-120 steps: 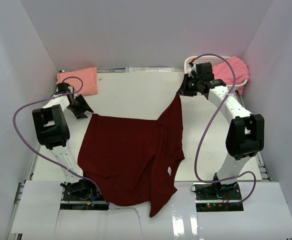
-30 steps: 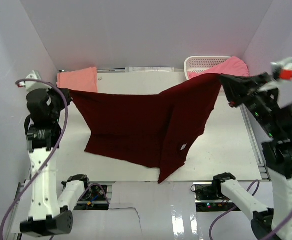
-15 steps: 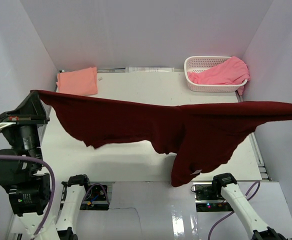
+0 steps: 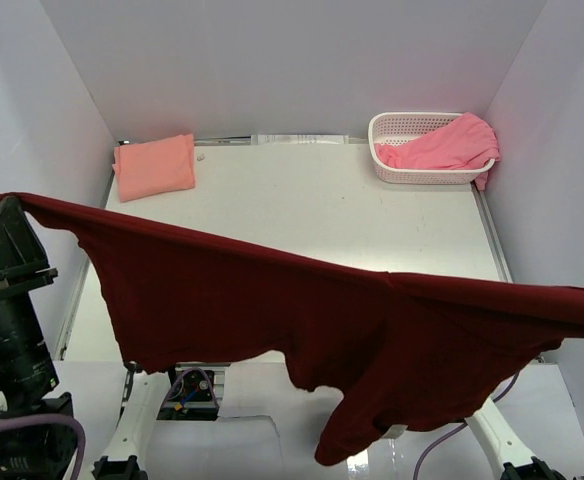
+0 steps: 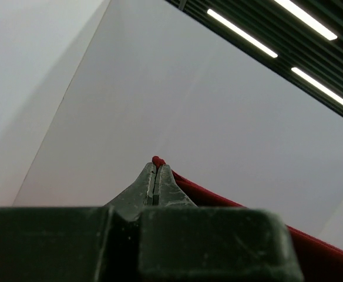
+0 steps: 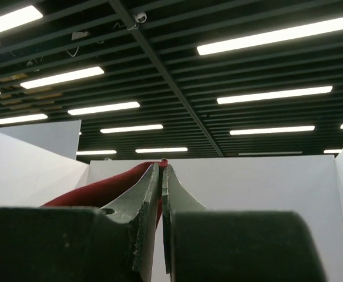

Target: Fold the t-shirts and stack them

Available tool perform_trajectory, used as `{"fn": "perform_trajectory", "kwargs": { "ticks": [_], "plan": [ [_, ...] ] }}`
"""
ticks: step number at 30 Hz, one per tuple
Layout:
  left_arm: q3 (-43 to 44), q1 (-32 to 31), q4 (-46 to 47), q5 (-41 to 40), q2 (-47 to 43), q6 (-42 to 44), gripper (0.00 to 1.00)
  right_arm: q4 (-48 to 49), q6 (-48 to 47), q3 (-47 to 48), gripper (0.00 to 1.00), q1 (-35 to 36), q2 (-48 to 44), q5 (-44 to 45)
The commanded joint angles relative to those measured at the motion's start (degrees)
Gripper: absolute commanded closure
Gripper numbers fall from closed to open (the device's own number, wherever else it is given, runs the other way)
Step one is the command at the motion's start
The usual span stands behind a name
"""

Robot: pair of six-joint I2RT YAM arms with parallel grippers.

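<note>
Maroon t-shirt (image 4: 302, 320) hangs in the air, pulled out wide between my two grippers. My left gripper (image 5: 154, 173) is pinched tight on one corner of it. In its wrist view the fingers meet with a sliver of red cloth poking past the tips, and the cloth runs off to its right and downward. In the top view that gripper sits at the left edge with the shirt's corner at its tip. My right gripper (image 6: 161, 170) is outside the top view, past the edge where the cloth runs off. Its wrist view shows the fingers closed on the same red cloth, which trails away to its left. Between the two grippers the shirt sags, and one flap dangles lowest, nearer the right gripper. Below and beyond the left gripper, the salmon-peach t-shirt (image 4: 154, 166) lies folded on the table (image 4: 302, 210). The pink t-shirt (image 4: 437, 145) is heaped in the white basket (image 4: 402, 120), spilling over its rim, well apart from both grippers.
</note>
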Motion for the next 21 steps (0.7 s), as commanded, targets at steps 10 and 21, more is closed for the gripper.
{"fn": "perform_trajectory", "kwargs": {
  "ticks": [10,21],
  "plan": [
    [-6.2,-0.4,-2.4,-10.0,0.0,3.2,1.0,-1.1,3.8,-5.7,0.92,0.3,2.8,17.6],
    [-29.3,-0.4,-11.0,-11.3,-1.8,-3.1,1.0,-24.7,28.0,-45.0,0.92,0.3,0.2,6.1]
  ]
}}
